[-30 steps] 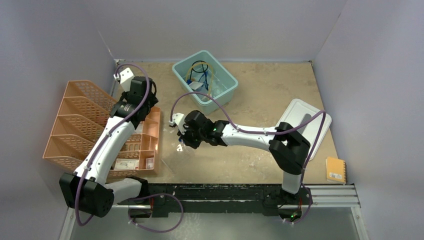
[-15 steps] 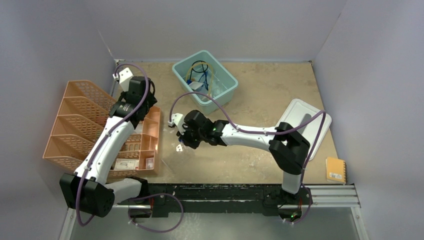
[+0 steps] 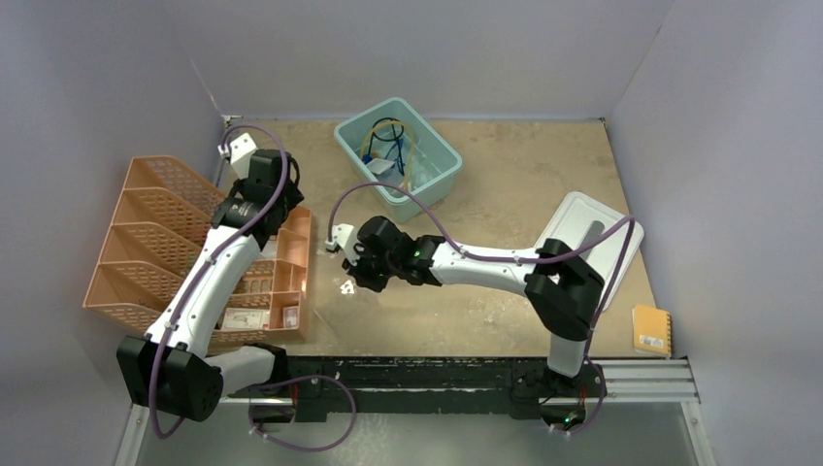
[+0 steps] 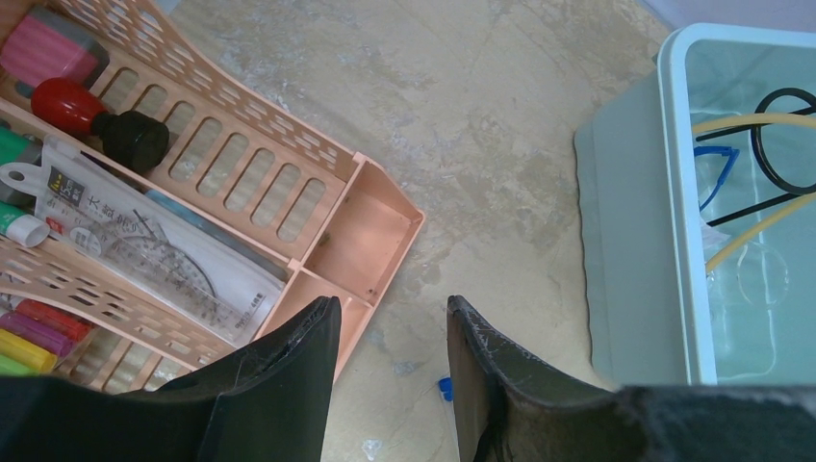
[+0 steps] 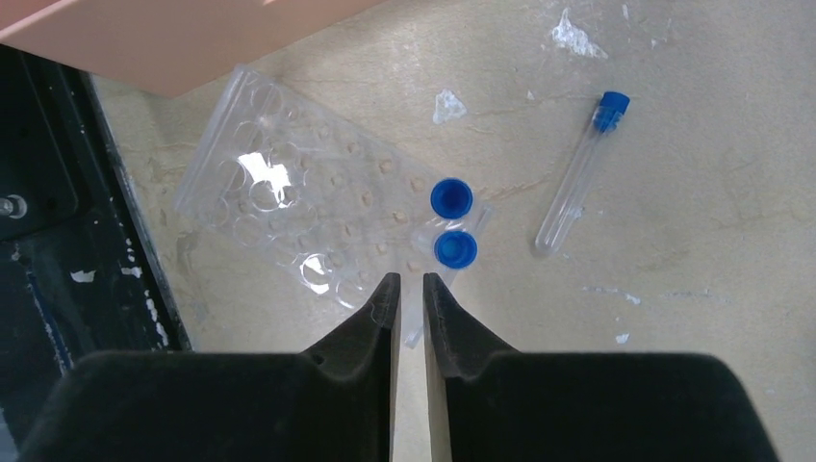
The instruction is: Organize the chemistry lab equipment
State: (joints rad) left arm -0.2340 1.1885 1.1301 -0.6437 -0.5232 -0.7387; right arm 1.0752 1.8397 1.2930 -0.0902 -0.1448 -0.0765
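A clear rack point(image 5: 289, 207) lies flat on the table with two blue-capped tubes point(image 5: 454, 248) at its right edge. A third blue-capped tube point(image 5: 577, 178) lies loose to the right. My right gripper point(image 5: 406, 284) hovers over the rack's near edge point(image 3: 351, 280). Its jaws are closed to a thin slit, and a tube's clear end shows below through it. My left gripper point(image 4: 390, 313) is open and empty above bare table beside the organizer's corner point(image 3: 264, 184). In the teal bin point(image 4: 674, 192) lie the black ring stand point(image 4: 784, 115), amber tubing point(image 4: 760, 120) and blue-framed glasses point(image 4: 717, 178).
The orange mesh organizer point(image 3: 194, 252), with pens and a protractor point(image 4: 144, 255), stands at the left. The teal bin point(image 3: 442, 180) is at the back centre. The pale grey lid point(image 3: 592, 243) and an orange notebook point(image 3: 650, 330) lie at the right.
My right gripper has shifted slightly to the left over the rack. My left wrist has moved a little left.
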